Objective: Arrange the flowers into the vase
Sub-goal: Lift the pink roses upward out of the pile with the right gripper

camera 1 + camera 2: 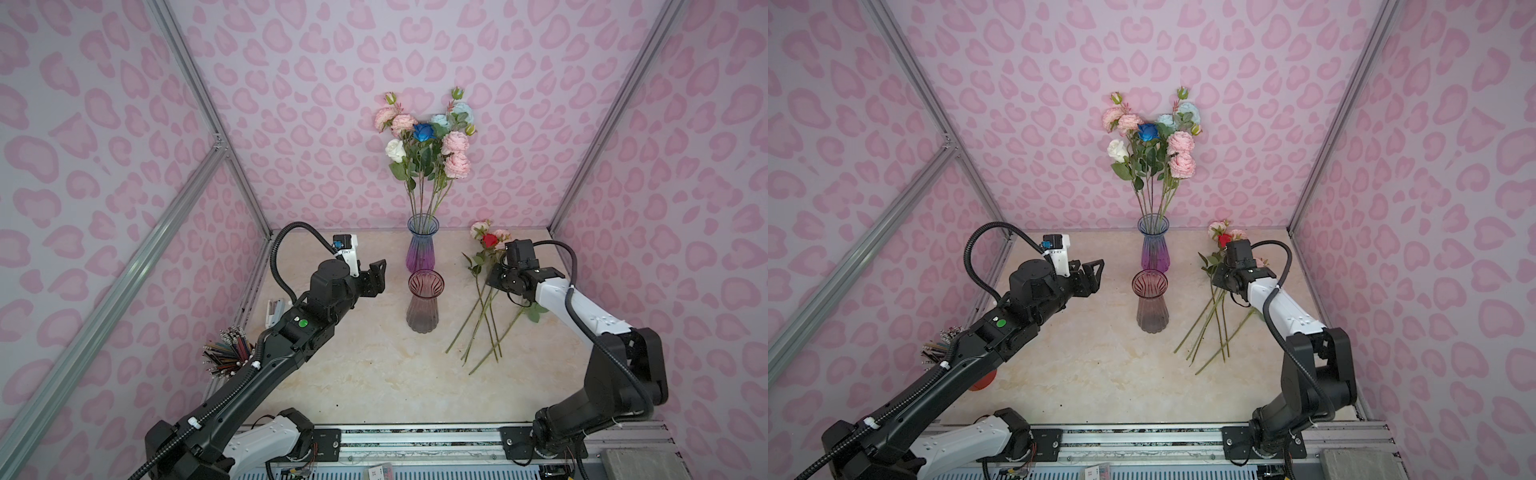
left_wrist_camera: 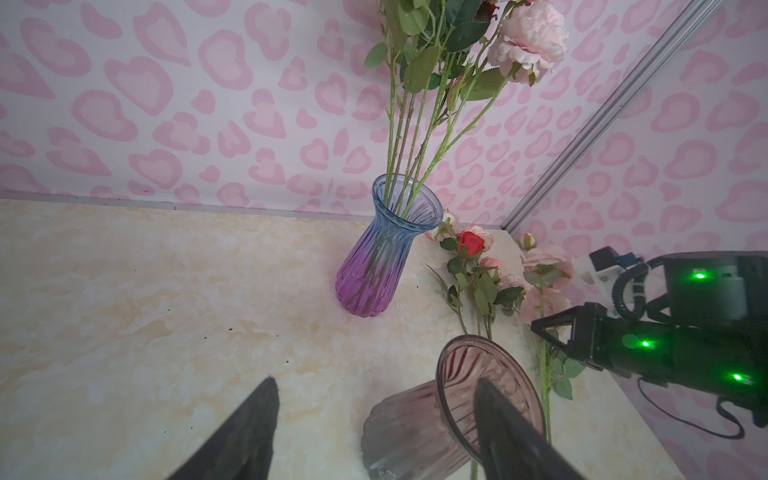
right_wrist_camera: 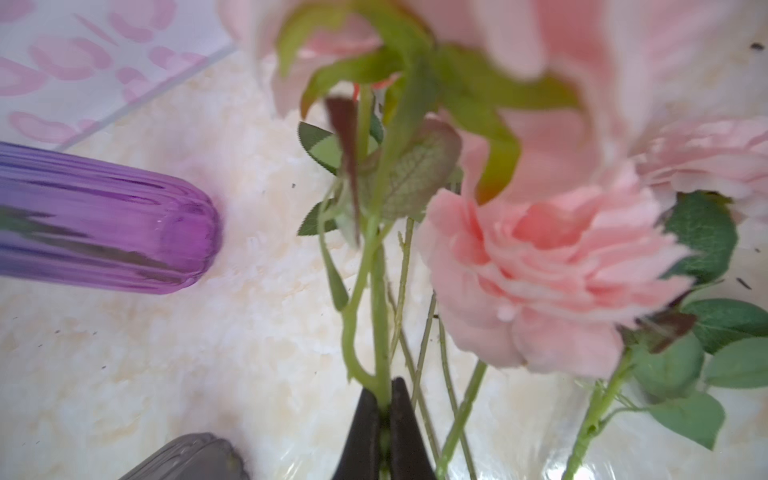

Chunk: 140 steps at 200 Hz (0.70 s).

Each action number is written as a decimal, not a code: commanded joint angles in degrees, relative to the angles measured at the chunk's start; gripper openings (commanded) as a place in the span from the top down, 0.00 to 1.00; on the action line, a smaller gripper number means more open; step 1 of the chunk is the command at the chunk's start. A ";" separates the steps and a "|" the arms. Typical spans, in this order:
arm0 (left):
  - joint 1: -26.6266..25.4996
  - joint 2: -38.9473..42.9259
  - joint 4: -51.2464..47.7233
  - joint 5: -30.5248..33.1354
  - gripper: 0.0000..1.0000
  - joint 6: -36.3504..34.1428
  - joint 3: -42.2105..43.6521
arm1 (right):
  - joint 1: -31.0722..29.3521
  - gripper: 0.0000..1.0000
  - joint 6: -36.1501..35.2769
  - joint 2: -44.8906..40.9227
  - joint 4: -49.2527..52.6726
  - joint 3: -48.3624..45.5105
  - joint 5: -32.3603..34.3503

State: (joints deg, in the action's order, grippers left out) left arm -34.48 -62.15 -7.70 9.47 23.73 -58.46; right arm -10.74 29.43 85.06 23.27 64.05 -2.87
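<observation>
My right fingers [image 3: 397,411] are clenched on one thin green stem [image 3: 380,332], and here's the worry: the other loose flowers [image 1: 484,316] lie crossed right under and beside my tips, leaves interlocked. If I lift straight up, I judge the neighbours drag along or twist my stem out of this narrow pinch. The heavy pale pink bloom [image 3: 540,266] just beyond my tips could swing it too. The empty smoky pink ribbed glass vase [image 1: 424,303] stands between my two sets of fingers, and a swinging stem might tip it on the marbled cream desk [image 1: 374,374]. My left fingers [image 1: 376,277] hang released, holding nothing, near the blue-to-purple ribbed glass vase [image 1: 422,249].
</observation>
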 commanded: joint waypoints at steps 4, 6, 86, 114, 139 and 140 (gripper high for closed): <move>0.04 0.77 2.32 -3.53 0.25 -0.08 0.88 | -2.82 1.00 -1.80 -7.95 -5.33 -2.92 2.51; 0.03 0.84 2.47 -3.97 0.25 -0.15 0.93 | -3.15 1.00 -2.09 -8.72 -5.93 -3.15 2.48; -0.06 1.59 4.98 -9.47 0.25 -0.76 1.75 | -19.22 1.00 -14.59 -22.64 -17.00 2.72 17.48; -0.14 1.20 5.36 -10.61 0.25 -0.92 1.85 | -23.91 1.00 -20.76 -20.80 -22.12 8.23 21.49; -0.15 0.89 5.34 -10.75 0.25 -0.74 1.86 | -25.87 1.00 -24.04 -15.51 -23.15 16.69 20.91; -0.15 0.89 5.33 -10.77 0.25 -0.72 1.86 | -25.98 1.00 -24.14 -15.26 -23.21 16.88 20.81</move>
State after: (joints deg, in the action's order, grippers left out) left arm -34.57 -61.04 -4.62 -0.25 23.27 -56.75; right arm -35.20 11.20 66.08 4.91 76.03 15.77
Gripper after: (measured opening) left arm 0.747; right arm 0.055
